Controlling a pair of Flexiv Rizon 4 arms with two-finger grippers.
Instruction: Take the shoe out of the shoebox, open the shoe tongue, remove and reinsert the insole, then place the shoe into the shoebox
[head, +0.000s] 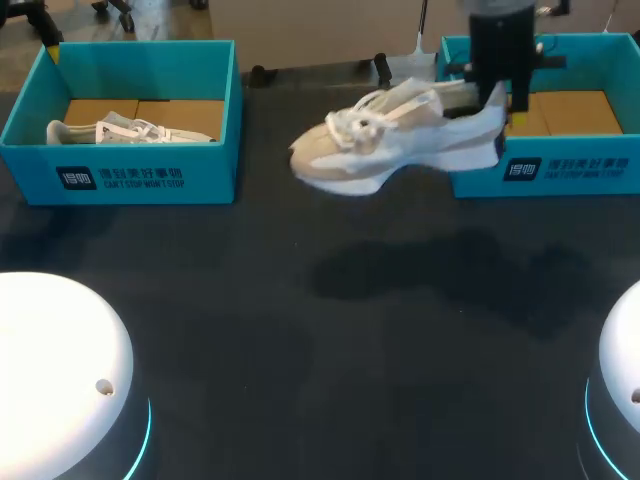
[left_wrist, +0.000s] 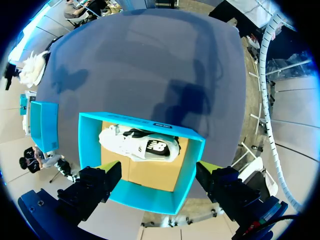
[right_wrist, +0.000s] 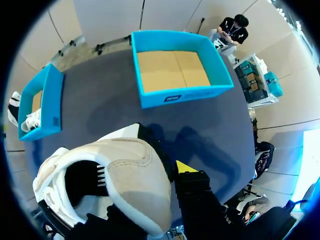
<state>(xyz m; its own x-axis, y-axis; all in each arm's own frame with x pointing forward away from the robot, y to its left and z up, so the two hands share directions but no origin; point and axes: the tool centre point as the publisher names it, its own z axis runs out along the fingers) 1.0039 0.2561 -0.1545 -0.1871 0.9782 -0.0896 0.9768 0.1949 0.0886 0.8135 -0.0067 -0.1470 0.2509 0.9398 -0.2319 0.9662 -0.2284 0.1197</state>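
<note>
A white and beige shoe (head: 400, 140) hangs in the air above the table, toe pointing left. My right gripper (head: 497, 100) is shut on its heel. In the right wrist view the heel collar of the shoe (right_wrist: 125, 170) fills the space at my right gripper (right_wrist: 150, 172), and one yellow fingertip (right_wrist: 186, 166) shows beside it. Behind the shoe stands the right shoebox (head: 560, 170), with only cardboard inside. My left gripper (left_wrist: 159, 170) is open, high above the left shoebox (left_wrist: 145, 200), in which a second white shoe (left_wrist: 140, 145) lies. Only part of my left gripper shows in the head view, at the top left corner.
The left shoebox (head: 130, 170) stands at the back left with the second shoe (head: 120, 130) in it. The dark table (head: 320, 330) stretches between and in front of the two boxes. Two white domes (head: 50, 380) sit at the near corners.
</note>
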